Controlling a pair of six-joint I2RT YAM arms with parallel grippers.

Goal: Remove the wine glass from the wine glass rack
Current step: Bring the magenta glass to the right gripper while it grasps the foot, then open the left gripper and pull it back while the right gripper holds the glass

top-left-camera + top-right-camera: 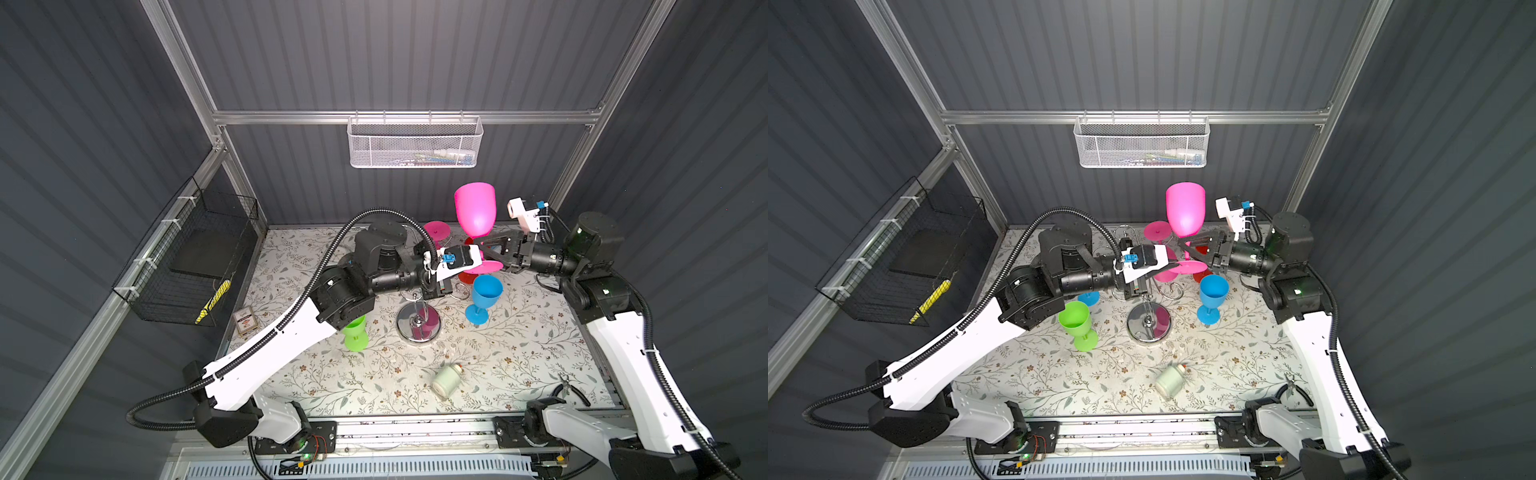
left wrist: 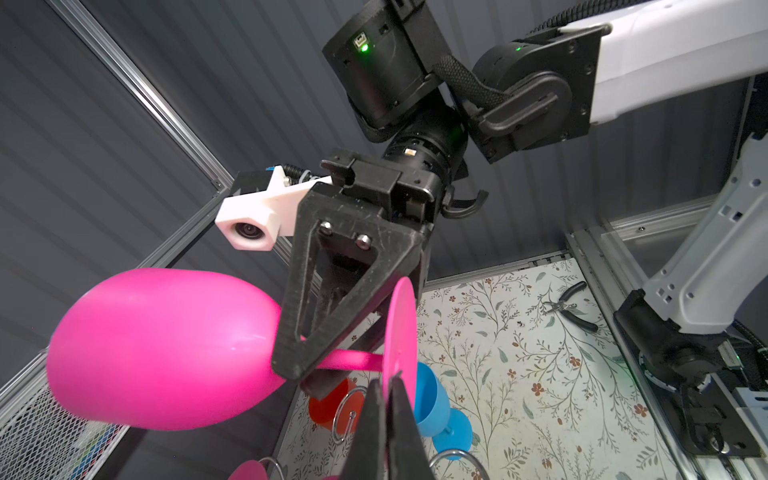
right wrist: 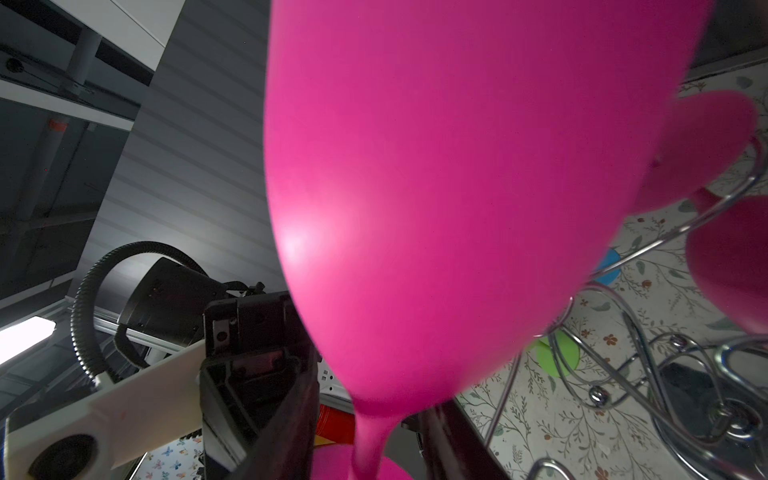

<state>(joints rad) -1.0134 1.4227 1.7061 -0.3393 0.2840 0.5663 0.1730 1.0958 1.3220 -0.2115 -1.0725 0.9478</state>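
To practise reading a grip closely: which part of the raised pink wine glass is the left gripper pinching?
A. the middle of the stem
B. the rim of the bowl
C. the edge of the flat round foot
C: in the left wrist view the left gripper is shut on the edge of the flat foot of the pink wine glass, away from the bowl and the stem.

Colours: wine glass (image 1: 475, 208) magenta; blue glass (image 1: 485, 293); green glass (image 1: 355, 332); wine glass rack (image 1: 409, 329) mirror chrome. Pattern on bench (image 1: 519, 353): white ground, grey-green leafy sprigs, small brown flowers. Hanging mesh basket (image 1: 415, 145) white.
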